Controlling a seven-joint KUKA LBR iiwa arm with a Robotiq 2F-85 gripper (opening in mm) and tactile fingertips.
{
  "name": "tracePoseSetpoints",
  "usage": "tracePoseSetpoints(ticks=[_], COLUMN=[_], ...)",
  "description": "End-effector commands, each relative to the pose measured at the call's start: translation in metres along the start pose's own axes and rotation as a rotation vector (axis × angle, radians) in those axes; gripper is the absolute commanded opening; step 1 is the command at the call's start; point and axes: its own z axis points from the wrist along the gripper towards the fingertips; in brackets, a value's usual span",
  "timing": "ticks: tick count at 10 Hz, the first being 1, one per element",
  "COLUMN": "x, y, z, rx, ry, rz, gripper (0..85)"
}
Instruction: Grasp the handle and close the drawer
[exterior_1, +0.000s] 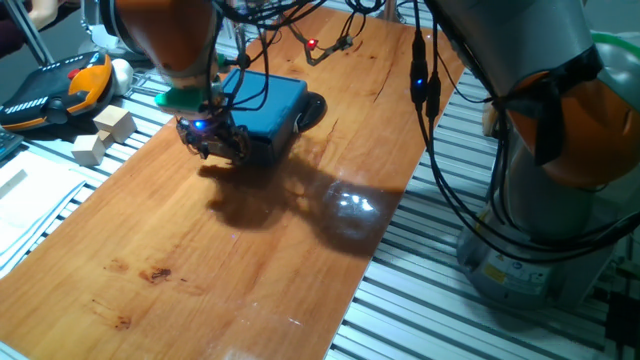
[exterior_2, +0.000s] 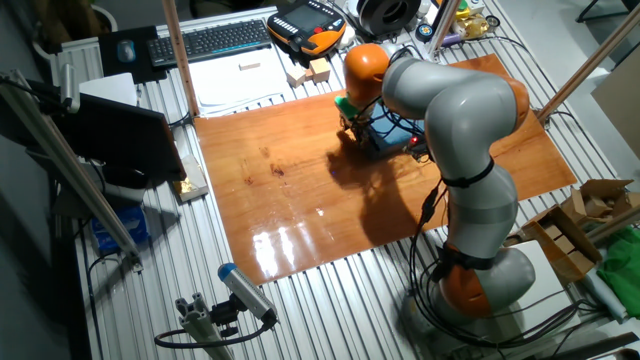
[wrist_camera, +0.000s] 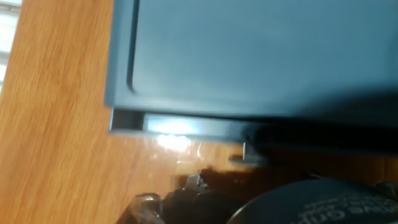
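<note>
The bright blue box casing (exterior_1: 268, 100) stands at the far side of the wooden board; it also shows in the other fixed view (exterior_2: 396, 131) and fills the top of the hand view (wrist_camera: 261, 50). The drawer shows only as a thin dark blue strip (wrist_camera: 186, 126) under the casing's front edge, barely out. A small grey bit that may be the handle (wrist_camera: 244, 155) sits just in front of that strip. My gripper (exterior_1: 214, 141) is low at the box's front face, also seen in the other fixed view (exterior_2: 352, 128). Its fingers are dark and blurred at the bottom of the hand view, but they are mostly open; whether they are moving is unclear.
A dark round object (exterior_1: 312, 108) lies at the box's right side. Wooden blocks (exterior_1: 104, 134) and an orange teach pendant (exterior_1: 60, 88) lie off the board's left edge. Black cables (exterior_1: 430, 120) hang over the right side. A keyboard (exterior_2: 210, 40) lies beyond the board.
</note>
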Motion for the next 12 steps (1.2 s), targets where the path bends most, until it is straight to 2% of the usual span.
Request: tracePoseSetpoints(ticks=[1, 3, 6, 8, 12], x=[0.004, 0.008, 0.005, 0.001, -0.006], y=[0.001, 0.001, 0.000, -0.002, -0.001], z=[-0.002, -0.008, -0.010, -0.010, -0.006], rx=[0.004, 0.020, 0.032, 0.039, 0.032], ry=[-0.012, -0.048, -0.102, -0.119, -0.130], rz=[-0.003, 0.006, 0.016, 0.039, 0.053], gripper=[77.0, 74.3, 75.0, 78.0, 76.7])
